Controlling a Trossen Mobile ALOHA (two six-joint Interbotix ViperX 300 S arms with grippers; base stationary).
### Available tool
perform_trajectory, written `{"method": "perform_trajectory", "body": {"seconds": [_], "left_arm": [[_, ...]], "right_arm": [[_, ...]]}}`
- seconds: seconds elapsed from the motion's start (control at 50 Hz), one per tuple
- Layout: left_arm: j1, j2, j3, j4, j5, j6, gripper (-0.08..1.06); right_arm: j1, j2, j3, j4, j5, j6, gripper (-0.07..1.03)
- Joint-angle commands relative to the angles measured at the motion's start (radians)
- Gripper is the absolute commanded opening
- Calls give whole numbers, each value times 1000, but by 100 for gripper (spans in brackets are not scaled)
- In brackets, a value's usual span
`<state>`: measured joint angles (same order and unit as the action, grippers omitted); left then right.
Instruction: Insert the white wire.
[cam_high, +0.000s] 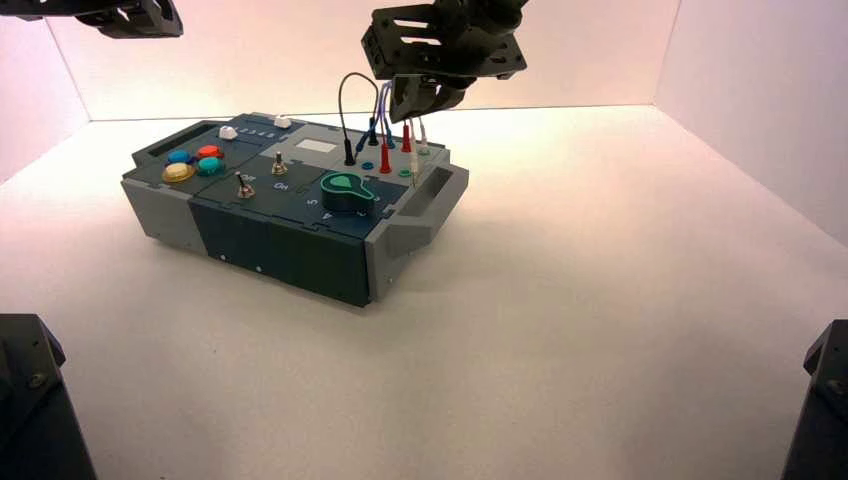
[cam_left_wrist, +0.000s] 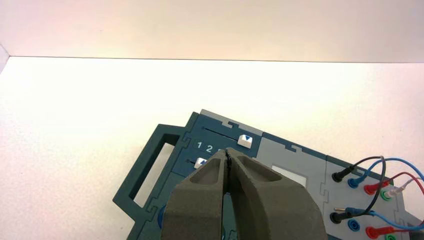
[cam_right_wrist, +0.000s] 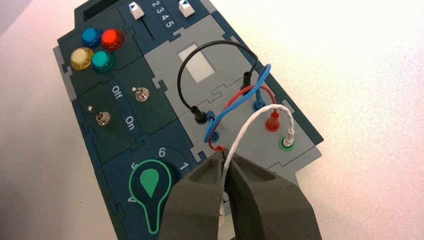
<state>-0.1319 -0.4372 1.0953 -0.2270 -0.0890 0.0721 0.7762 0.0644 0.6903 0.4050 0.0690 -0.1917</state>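
We are seeing even, warm-tinted light falling from above on the white table (cam_high: 600, 330), brightest behind the right gripper (cam_high: 428, 100). The box (cam_high: 300, 240) is casting a soft shadow on its near side, below that gripper. The right gripper's fingers (cam_right_wrist: 200, 205) are looming dark and slightly soft in its wrist view, while the panel beyond them is staying crisp.

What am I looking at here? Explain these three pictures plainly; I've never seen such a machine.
A two-armed robot works at a box of buttons, switches, a green knob and plugged wires. One picture looks down from above; the other two come from cameras on each wrist. The right gripper is shut on the white wire, whose far plug sits in a green socket while its near end stays between the fingers. The left gripper is shut, holds nothing, and hangs over the sliders.
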Motion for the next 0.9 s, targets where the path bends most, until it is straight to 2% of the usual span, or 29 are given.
{"method": "perform_trajectory", "body": {"seconds": [0.02, 0.2, 0.26, 0.28, 0.32, 0.38, 0.9], "left_arm": [[8, -9, -12, 3, -5, 3, -3], [8, -9, -12, 3, -5, 3, -3], [8, -11, -12, 3, -5, 3, -3], [8, -11, -12, 3, -5, 3, -3], [8, -11, -12, 2, -5, 2, -3], [8, -11, -12, 3, -5, 3, -3], [8, -11, -12, 3, -5, 3, -3]], "right_arm": [[-2, -32, -14, 2, 0, 3, -2], [3, -38, -9, 2, 18, 5, -1], [3, -41, -8, 2, 29, 5, 4], [3, -43, -6, 2, 38, 6, 10], [3, -43, -6, 2, 46, 6, 15], [3, -43, -6, 3, 58, 6, 18], [3, -43, 18, 6, 61, 6, 18]]}}
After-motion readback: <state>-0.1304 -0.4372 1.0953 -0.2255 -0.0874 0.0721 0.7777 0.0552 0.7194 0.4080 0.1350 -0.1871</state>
